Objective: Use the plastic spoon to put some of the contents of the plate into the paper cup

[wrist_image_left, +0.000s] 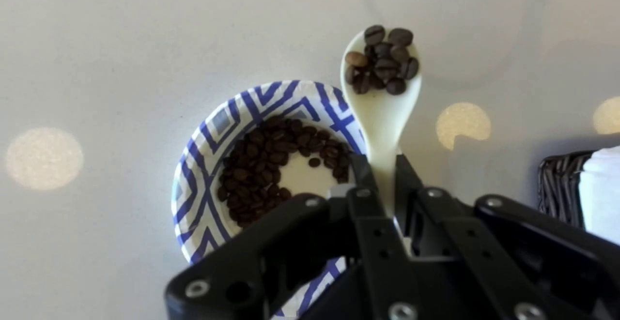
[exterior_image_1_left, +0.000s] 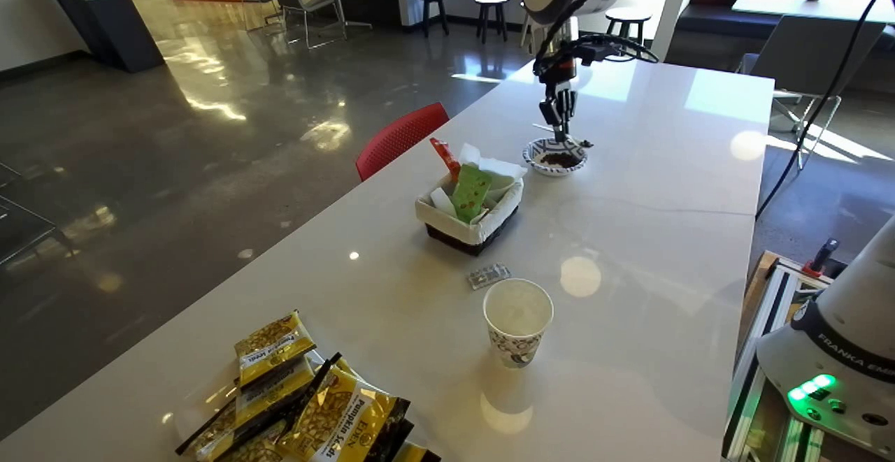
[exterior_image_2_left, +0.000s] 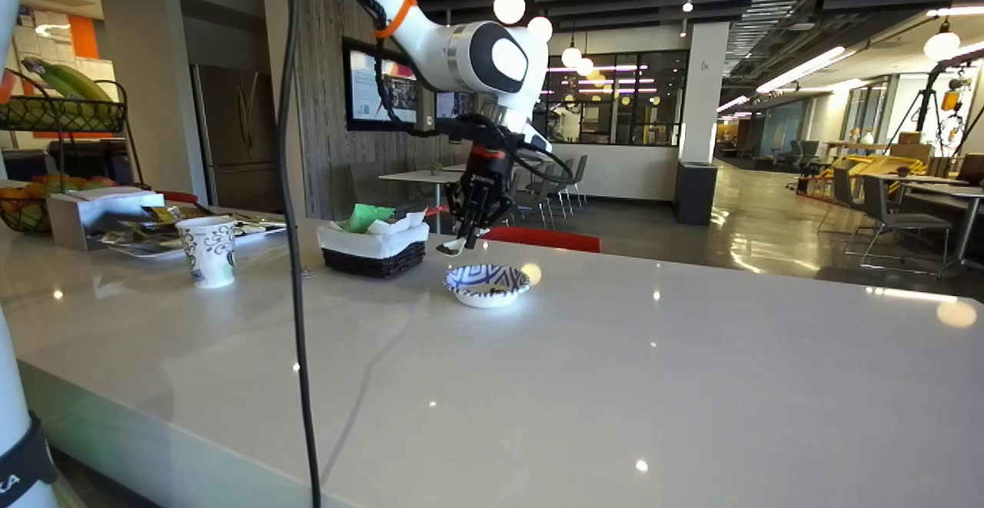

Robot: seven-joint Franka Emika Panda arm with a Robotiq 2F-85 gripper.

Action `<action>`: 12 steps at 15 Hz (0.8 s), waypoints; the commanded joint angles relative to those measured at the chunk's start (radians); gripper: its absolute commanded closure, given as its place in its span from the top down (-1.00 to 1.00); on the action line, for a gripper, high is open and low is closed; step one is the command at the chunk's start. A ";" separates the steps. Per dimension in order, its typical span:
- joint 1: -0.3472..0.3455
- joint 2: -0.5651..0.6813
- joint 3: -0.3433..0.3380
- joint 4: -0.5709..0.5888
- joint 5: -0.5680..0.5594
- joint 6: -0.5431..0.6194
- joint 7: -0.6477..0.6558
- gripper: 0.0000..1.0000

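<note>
My gripper (wrist_image_left: 382,165) is shut on the handle of a white plastic spoon (wrist_image_left: 383,116). The spoon's bowl carries a small heap of dark coffee beans (wrist_image_left: 386,68). The patterned paper plate (wrist_image_left: 191,199), shaped like a shallow bowl, lies below and holds more beans (wrist_image_left: 252,175). The gripper stands above the plate's edge in both exterior views (exterior_image_1_left: 561,137) (exterior_image_2_left: 467,240), and the spoon is clear of the plate (exterior_image_2_left: 488,299). The paper cup (exterior_image_1_left: 519,343), white with dark print, stands upright on the table, away from the gripper; it also shows farther left (exterior_image_2_left: 209,254).
A dark wicker basket (exterior_image_1_left: 465,235) with white lining and a green packet (exterior_image_1_left: 472,191) stands between plate and cup. A silver blister pack (exterior_image_1_left: 489,275) lies near the cup. Pumpkin seed packets (exterior_image_1_left: 335,406) lie beyond it. A red chair (exterior_image_1_left: 402,137) stands at the table edge.
</note>
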 commanded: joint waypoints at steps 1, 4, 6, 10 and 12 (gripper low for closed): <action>0.046 -0.019 -0.010 0.030 -0.033 -0.057 0.136 -0.93; 0.078 -0.042 0.002 0.048 -0.027 -0.091 0.211 -0.93; 0.104 -0.056 0.014 0.062 -0.021 -0.109 0.253 -0.93; 0.153 -0.055 0.046 0.112 0.004 -0.200 0.322 -0.93; 0.181 -0.049 0.061 0.141 0.013 -0.241 0.385 -0.93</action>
